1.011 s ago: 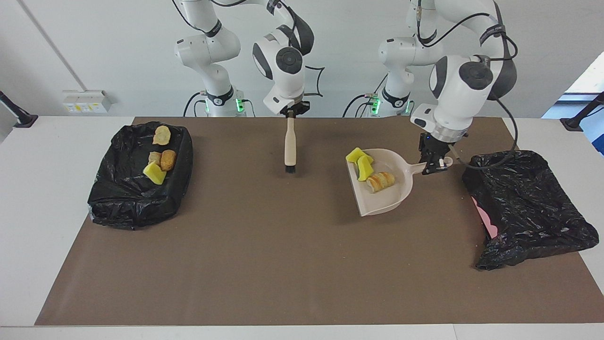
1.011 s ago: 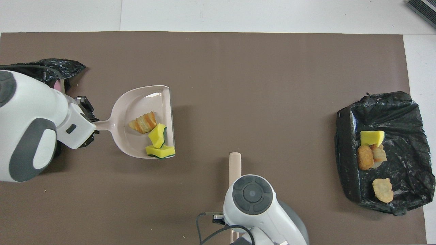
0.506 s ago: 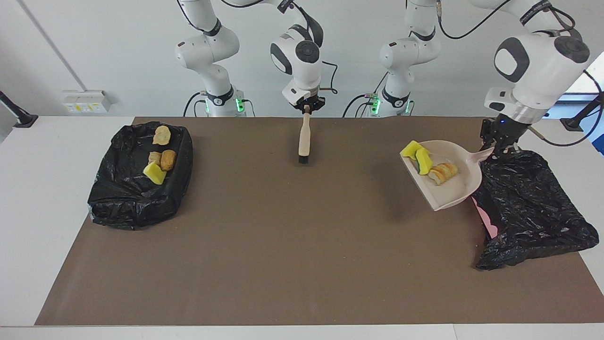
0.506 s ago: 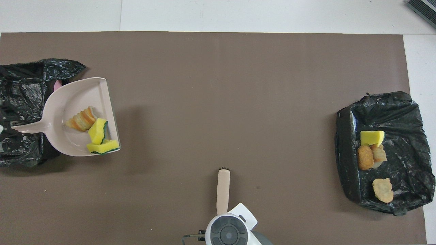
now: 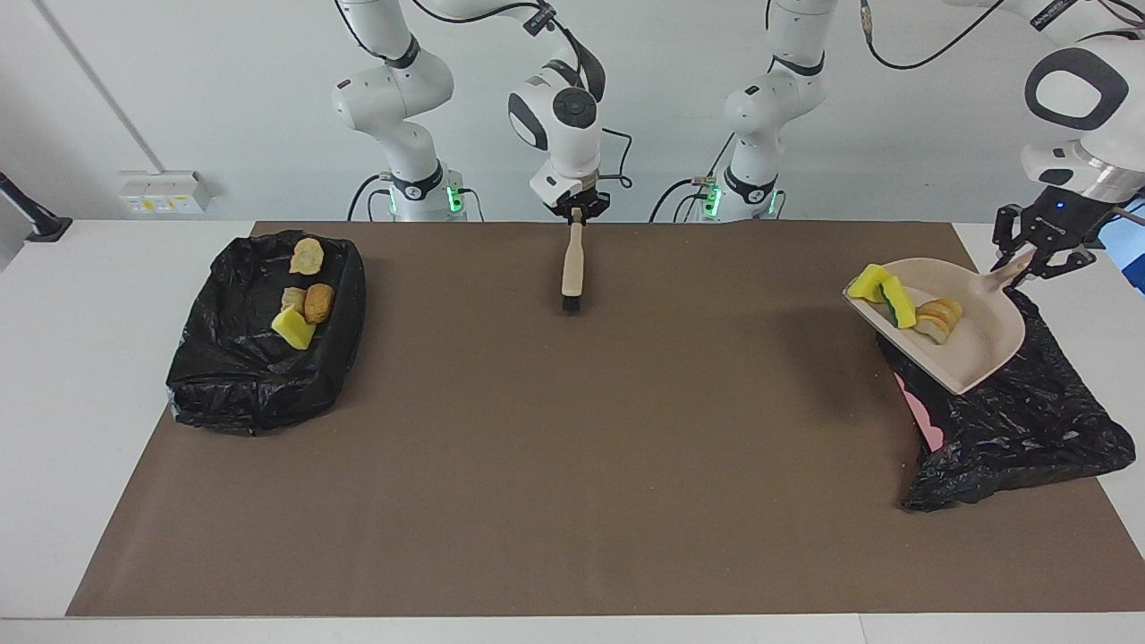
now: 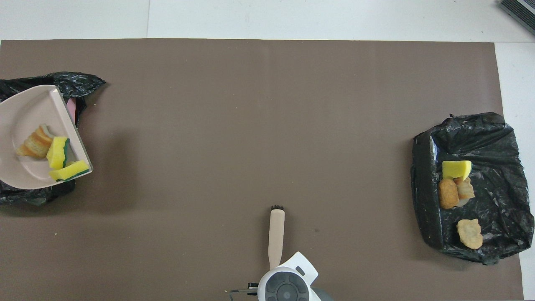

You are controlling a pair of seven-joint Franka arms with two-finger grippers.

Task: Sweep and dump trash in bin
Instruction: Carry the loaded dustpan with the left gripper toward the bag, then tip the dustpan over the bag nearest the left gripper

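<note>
A beige dustpan (image 5: 979,342) (image 6: 29,108) hangs tilted over the black-bagged bin (image 5: 1020,420) (image 6: 62,80) at the left arm's end. My left gripper (image 5: 1033,259) is shut on its handle. In the pan lie three pieces of trash: two green-backed yellow sponge bits (image 5: 872,281) (image 6: 57,152) and a striped bread-like piece (image 5: 939,319) (image 6: 36,142). My right gripper (image 5: 575,215) is shut on the handle of a beige brush (image 5: 572,266) (image 6: 276,234), which hangs bristles down over the mat's edge nearest the robots.
A second black-bagged bin (image 5: 241,376) (image 6: 497,133) at the right arm's end holds several scraps, among them a yellow sponge bit (image 5: 292,329) (image 6: 456,169). A pink wall (image 5: 926,420) shows under the first bin's bag. A brown mat (image 5: 555,465) covers the table.
My left gripper has carried the loaded dustpan up and toward the left arm's end, until it hangs over the bin. My right gripper has drawn the brush back toward the robots.
</note>
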